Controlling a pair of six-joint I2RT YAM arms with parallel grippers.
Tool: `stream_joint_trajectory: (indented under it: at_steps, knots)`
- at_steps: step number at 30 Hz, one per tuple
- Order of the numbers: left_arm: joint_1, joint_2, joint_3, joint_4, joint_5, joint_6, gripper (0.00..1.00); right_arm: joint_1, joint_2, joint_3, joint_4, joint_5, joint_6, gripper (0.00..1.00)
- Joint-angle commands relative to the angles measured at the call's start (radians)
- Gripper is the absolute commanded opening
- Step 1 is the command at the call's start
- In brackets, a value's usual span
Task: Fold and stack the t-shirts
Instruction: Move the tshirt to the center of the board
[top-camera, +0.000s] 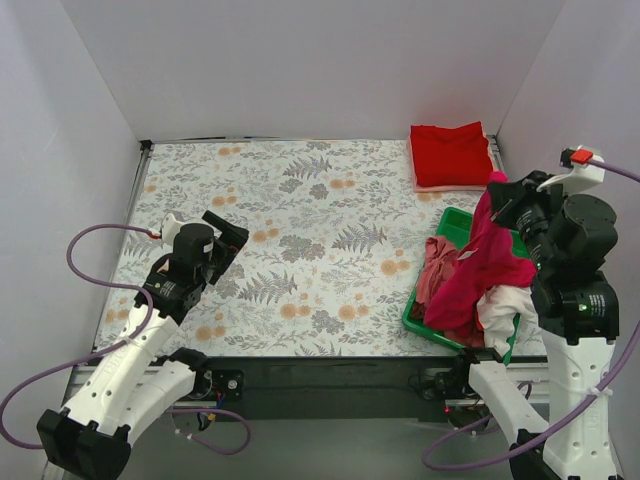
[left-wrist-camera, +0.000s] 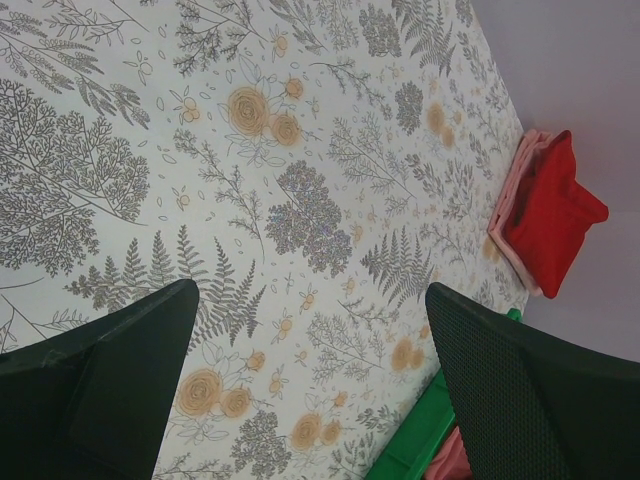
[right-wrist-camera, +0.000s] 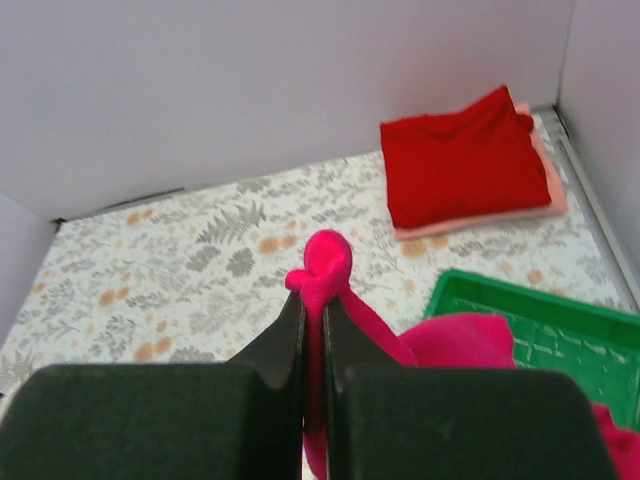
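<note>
My right gripper (top-camera: 497, 190) is shut on a pinch of the magenta-crimson t-shirt (top-camera: 480, 270) and holds it up above the green tray (top-camera: 455, 222); the cloth hangs down into the tray. In the right wrist view the magenta tee (right-wrist-camera: 325, 265) bulges out between my closed fingertips (right-wrist-camera: 315, 305). A dusty-pink tee (top-camera: 437, 262) and a white tee (top-camera: 500, 305) lie crumpled in the tray. A folded bright red tee (top-camera: 452, 153) lies on a folded pale pink one (top-camera: 440, 186) at the far right corner. My left gripper (top-camera: 228, 232) is open and empty over the left of the table.
The floral tablecloth (top-camera: 300, 250) covers the table inside white walls. The green tray sits at the right front edge; its corner shows in the left wrist view (left-wrist-camera: 415, 445). The folded stack (left-wrist-camera: 550, 215) also shows there, against the far wall.
</note>
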Motion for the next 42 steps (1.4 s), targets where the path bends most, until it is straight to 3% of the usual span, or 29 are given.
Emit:
stream_joint_trajectory:
  at_steps: [1, 9, 13, 17, 24, 29, 36, 42]
  knots:
    - [-0.003, 0.001, -0.009, 0.013, 0.001, 0.005, 0.97, 0.000, 0.088, 0.159, 0.103, -0.126, 0.002, 0.01]
    - [-0.002, -0.002, -0.009, 0.013, -0.007, 0.004, 0.97, 0.000, 0.306, 0.480, 0.169, -0.363, 0.058, 0.01]
    - [-0.002, 0.004, -0.007, 0.014, -0.010, 0.003, 0.97, 0.000, 0.408, 0.609, 0.245, -0.585, 0.124, 0.01]
    - [-0.002, 0.007, -0.004, 0.013, -0.009, 0.007, 0.97, 0.000, 0.465, 0.658, 0.375, -0.605, 0.251, 0.01]
    - [-0.003, 0.022, -0.013, 0.048, 0.030, 0.013, 0.97, 0.031, 0.512, 0.587, 0.644, -0.546, 0.408, 0.01]
    - [-0.002, 0.060, -0.012, 0.057, 0.068, 0.031, 0.97, 0.239, 0.600, 0.629, 0.640, -0.382, 0.316, 0.01]
    - [-0.002, 0.111, -0.006, 0.079, 0.135, 0.040, 0.97, 0.510, 0.847, 0.810, 0.641, -0.196, 0.223, 0.01]
    - [-0.002, 0.103, 0.007, 0.053, 0.151, 0.043, 0.97, 0.638, 1.001, 0.845, 0.749, -0.020, 0.235, 0.01]
